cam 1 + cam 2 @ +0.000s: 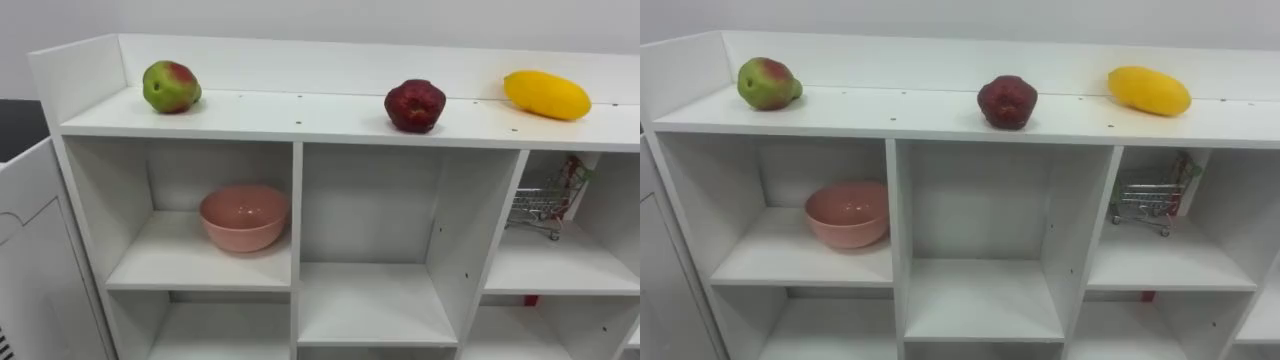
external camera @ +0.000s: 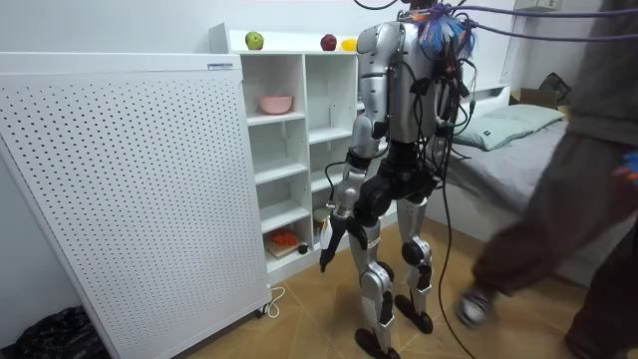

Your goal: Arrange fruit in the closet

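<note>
Three fruits lie on top of the white closet (image 1: 300, 118): a green and red apple (image 1: 171, 87) at the left, a dark red apple (image 1: 415, 105) in the middle, and a yellow mango (image 1: 546, 95) at the right. In the room view I stand upright facing the closet (image 2: 284, 150), about a step from it. My left hand (image 2: 330, 244) hangs by my thigh, open and holding nothing.
A pink bowl (image 1: 243, 217) sits in the upper left compartment and a small wire shopping cart (image 1: 545, 205) in the upper right one. A white perforated panel (image 2: 120, 199) stands beside the closet. A person (image 2: 568, 189) walks past behind me, near a bed (image 2: 508, 130).
</note>
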`<state>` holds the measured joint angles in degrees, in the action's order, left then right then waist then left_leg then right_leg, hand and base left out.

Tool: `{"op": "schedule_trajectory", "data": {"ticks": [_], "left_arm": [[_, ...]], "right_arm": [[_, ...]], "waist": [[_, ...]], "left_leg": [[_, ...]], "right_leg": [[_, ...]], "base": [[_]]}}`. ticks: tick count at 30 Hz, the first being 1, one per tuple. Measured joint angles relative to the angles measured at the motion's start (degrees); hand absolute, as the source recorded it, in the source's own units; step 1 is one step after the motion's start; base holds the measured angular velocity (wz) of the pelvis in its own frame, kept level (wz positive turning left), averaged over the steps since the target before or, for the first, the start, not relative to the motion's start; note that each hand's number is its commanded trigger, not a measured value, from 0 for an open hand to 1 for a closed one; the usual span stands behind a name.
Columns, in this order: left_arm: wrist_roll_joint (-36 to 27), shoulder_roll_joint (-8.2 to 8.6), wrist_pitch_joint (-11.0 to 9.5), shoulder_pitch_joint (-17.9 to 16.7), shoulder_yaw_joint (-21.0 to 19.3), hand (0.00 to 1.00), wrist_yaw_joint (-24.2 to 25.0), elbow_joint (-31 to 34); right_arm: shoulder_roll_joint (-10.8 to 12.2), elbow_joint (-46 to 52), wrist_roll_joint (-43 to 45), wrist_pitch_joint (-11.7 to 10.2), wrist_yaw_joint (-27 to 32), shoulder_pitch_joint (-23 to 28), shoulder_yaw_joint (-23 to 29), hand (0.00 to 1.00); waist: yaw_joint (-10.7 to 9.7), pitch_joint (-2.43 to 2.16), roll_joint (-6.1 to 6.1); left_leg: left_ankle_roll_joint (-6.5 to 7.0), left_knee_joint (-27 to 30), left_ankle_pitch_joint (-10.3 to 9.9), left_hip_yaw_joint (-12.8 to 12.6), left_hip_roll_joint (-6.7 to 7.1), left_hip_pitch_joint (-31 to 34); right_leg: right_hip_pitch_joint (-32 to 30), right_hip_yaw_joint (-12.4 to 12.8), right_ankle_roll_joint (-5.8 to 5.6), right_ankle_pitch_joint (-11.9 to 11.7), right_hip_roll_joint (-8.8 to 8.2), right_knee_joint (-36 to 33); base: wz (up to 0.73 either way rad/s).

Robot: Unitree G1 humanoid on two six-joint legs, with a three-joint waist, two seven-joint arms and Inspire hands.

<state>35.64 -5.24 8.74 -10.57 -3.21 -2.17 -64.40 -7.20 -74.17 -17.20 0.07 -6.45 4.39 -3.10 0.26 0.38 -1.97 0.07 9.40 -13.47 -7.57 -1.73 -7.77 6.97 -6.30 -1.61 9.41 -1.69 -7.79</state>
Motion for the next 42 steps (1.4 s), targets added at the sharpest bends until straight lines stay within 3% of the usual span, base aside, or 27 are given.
{"op": "schedule_trajectory", "data": {"ticks": [11, 15, 18, 20, 22, 25, 30, 32, 36, 42], "left_arm": [[-0.1, -0.01, -0.1, 0.0, 0.0, 0.0, -0.4, 0.1], [-0.3, 0.01, -0.5, 0.0, 0.1, 0.0, -2.1, 0.0], [-1.3, 0.01, -0.7, 0.1, 0.1, 0.0, -2.7, 0.3], [-1.2, -0.03, -1.3, 0.2, -0.1, 0.0, -2.7, 0.3], [-0.3, -0.09, -2.6, 0.2, -1.4, 0.0, -3.0, 0.3], [-0.8, -0.32, -3.4, 0.3, -1.5, 0.0, -4.7, 0.3], [-2.3, -0.55, -4.8, 0.5, -1.6, 0.0, -6.6, 1.9], [-4.6, -0.81, -5.9, 0.3, -1.5, 0.0, -7.6, 1.9], [-5.0, -0.78, -6.8, -0.2, -1.1, 0.0, -8.9, 1.6], [-5.7, -0.71, -6.8, -1.7, -0.9, 0.0, -8.9, 1.6]], "right_arm": [[0.1, 0.3, 0.0, -0.1, 1.0, 0.0, 0.0, 0.0], [0.3, 0.9, -0.1, -0.1, 3.1, -0.4, -0.1, 0.0], [0.3, 2.1, 0.1, 0.1, 5.5, -0.4, 0.2, 0.0], [0.3, 4.3, 1.6, 0.0, 7.3, -0.5, 2.2, 0.0], [0.3, 12.5, 4.0, 0.1, 10.8, -0.3, 5.7, 0.0], [0.2, 20.8, 3.8, -0.9, 14.7, -1.1, 8.8, 0.0], [0.3, 44.8, 7.3, -3.6, 21.5, -1.0, 10.1, 0.0], [0.3, 50.8, 9.0, -4.8, 23.3, -0.9, 10.0, 0.0], [0.1, 62.3, 15.1, -5.1, 26.6, -1.2, 10.2, 0.0], [0.1, 73.6, 15.4, -6.6, 28.5, -1.6, 10.3, 0.0]], "waist": [[0.0, -0.2, 0.36], [0.0, 0.06, -0.02], [-0.1, -0.22, 0.04], [-0.1, -0.13, 0.07], [-0.3, 0.22, 0.1], [-0.3, 0.21, 0.09], [-0.2, 0.16, 0.19], [-0.2, 0.11, 0.28], [-0.2, -0.53, 0.69], [0.1, -0.61, 0.5]], "left_leg": [[0.0, -0.2, 0.0, -0.3, -0.07, -0.2], [0.0, -0.7, 0.0, -0.3, -0.09, -0.7], [0.0, -0.7, 0.0, -0.3, -0.09, -0.7], [0.0, -0.7, 0.0, -0.5, -0.09, -0.7], [0.0, -0.7, 0.0, -1.3, -0.12, -0.6], [0.0, -0.7, 0.0, -1.7, -0.16, -0.8], [0.0, -0.7, 0.0, -2.1, -0.32, -0.8], [-0.01, -0.7, 0.0, -2.1, -0.42, -0.6], [-0.03, -0.5, 0.0, -2.7, -0.51, 0.1], [-0.04, -0.6, 0.0, -2.6, -0.6, -0.1]], "right_leg": [[0.1, 0.1, 0.01, 0.0, 0.08, 0.0], [0.3, 0.5, 0.01, 0.0, 0.14, 0.0], [0.2, 0.7, 0.0, 0.0, 0.15, 0.0], [0.1, 1.5, 0.01, 0.0, 0.21, 0.0], [-0.2, 1.5, 0.01, 0.0, 0.22, -0.2], [-0.5, 1.5, 0.01, 0.0, 0.21, -0.7], [-0.9, 1.8, 0.01, 0.0, 0.36, -0.9], [-1.0, 1.7, 0.02, 0.0, 0.43, -1.0], [-2.9, 2.3, 0.02, 0.0, 0.54, -2.0], [-2.9, 3.2, 0.03, 0.0, 0.73, -1.9]], "base": [[0.0], [-0.01], [0.0], [-0.06], [-0.13], [-0.07], [-0.03], [0.0], [-0.13], [-0.06]]}}
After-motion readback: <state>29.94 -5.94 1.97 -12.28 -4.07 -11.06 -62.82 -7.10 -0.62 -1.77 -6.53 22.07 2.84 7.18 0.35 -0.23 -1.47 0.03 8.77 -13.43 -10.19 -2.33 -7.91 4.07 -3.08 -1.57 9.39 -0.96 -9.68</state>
